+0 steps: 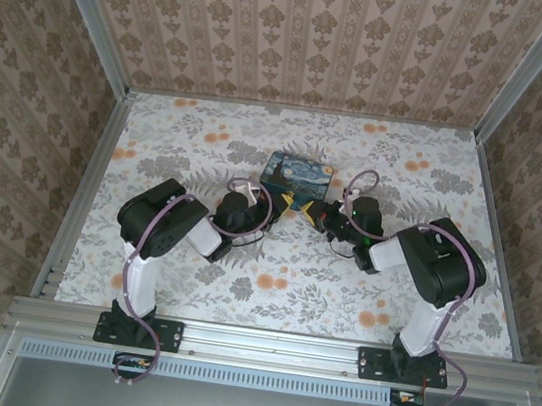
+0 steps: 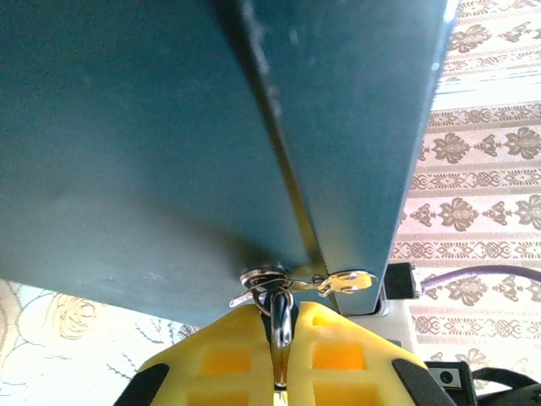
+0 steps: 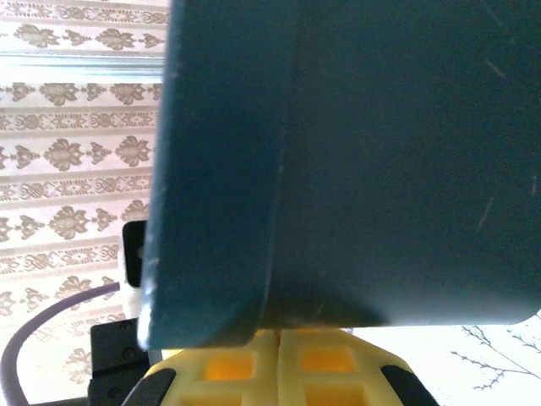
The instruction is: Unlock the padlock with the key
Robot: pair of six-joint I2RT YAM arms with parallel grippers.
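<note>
From above, the left hand (image 1: 292,202) and right hand (image 1: 318,213) meet tip to tip at the near side of the painted box (image 1: 297,173) on the flowered surface (image 1: 342,274), and whatever lies between them is too small to make out. In the left wrist view the left hand (image 2: 277,359) is clenched on the padlock (image 2: 281,315), a silvery piece hanging at the box's (image 2: 152,152) lower edge and mostly buried between the yellow fingers (image 2: 228,355). A small winged metal tab (image 2: 349,281) sits just beside it, and I cannot tell whether that is the key. In the right wrist view the right hand (image 3: 279,359) is clenched, with its tips cut off by the box's dark wall (image 3: 380,169), so whether it pinches anything is hidden.
</note>
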